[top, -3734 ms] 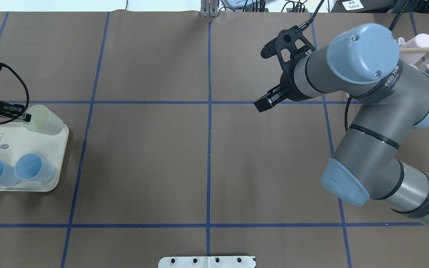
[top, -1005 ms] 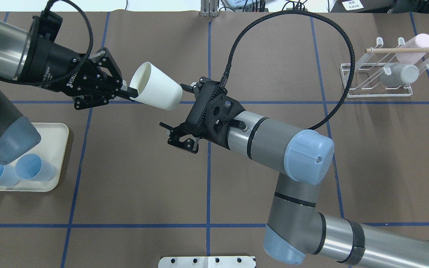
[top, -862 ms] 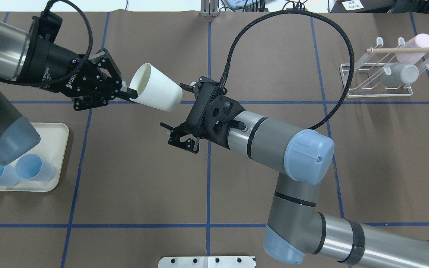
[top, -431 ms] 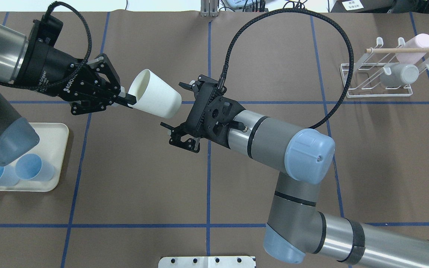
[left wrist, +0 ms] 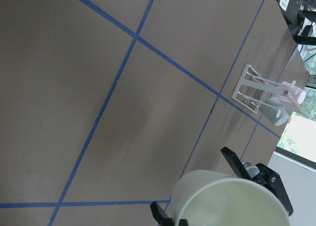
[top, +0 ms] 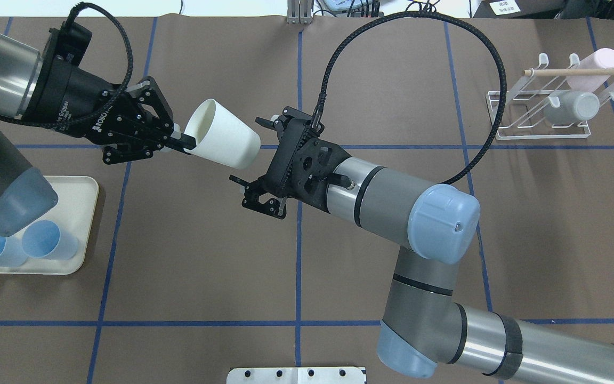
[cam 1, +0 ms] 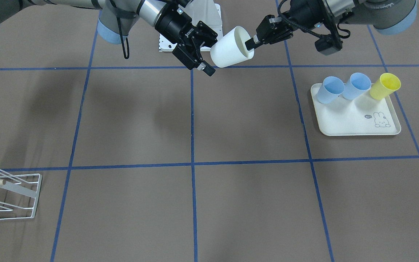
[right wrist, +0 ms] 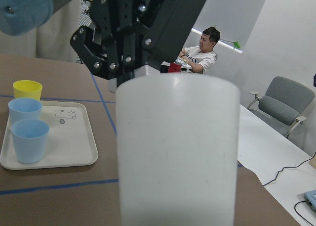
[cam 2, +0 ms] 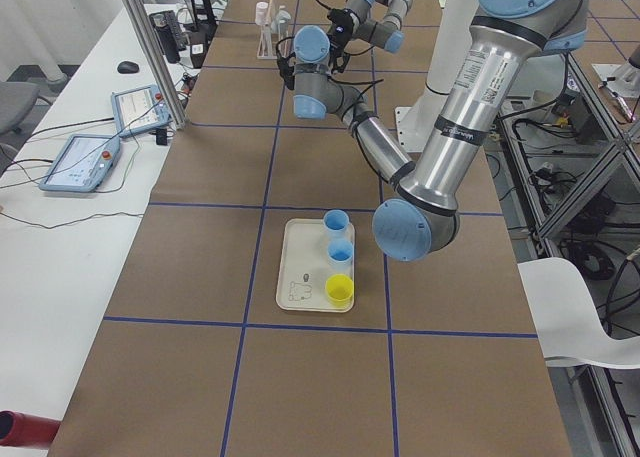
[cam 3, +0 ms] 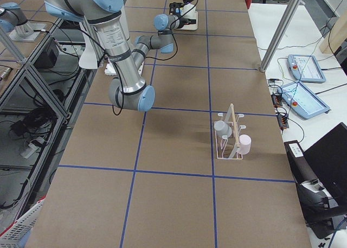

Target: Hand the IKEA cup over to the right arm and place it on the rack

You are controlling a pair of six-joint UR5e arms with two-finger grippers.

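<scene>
Brown paper covers the table, ruled into big squares with blue tape.

Right arm: grey, pale blue caps, reaching in to the table's middle with a black braided cable looped above it. Left arm: reaching in from the other side to meet it.

Cream tray, on the left arm's side of the table. Carries three cups in a row along one edge, mouths up: two blue cups and one yellow cup. Rabbit drawing in one corner, with a small mark beside it too small to read.

Rack: white wire, wooden dowel across the top, far out on the right arm's side. Holds a grey cup and a pink cup, both lying over.

White cup: in the air between the two arms, tipped on its side, mouth towards the left arm, and the part of the inside that shows is bare wall.

Left gripper: pinched tight on the cup's rim. White lettering on its body, "ROBO…" and "Gripper" legible.

Right gripper: jaws spread wide, one on each side of the cup's closed end, not clamped on it.
</scene>
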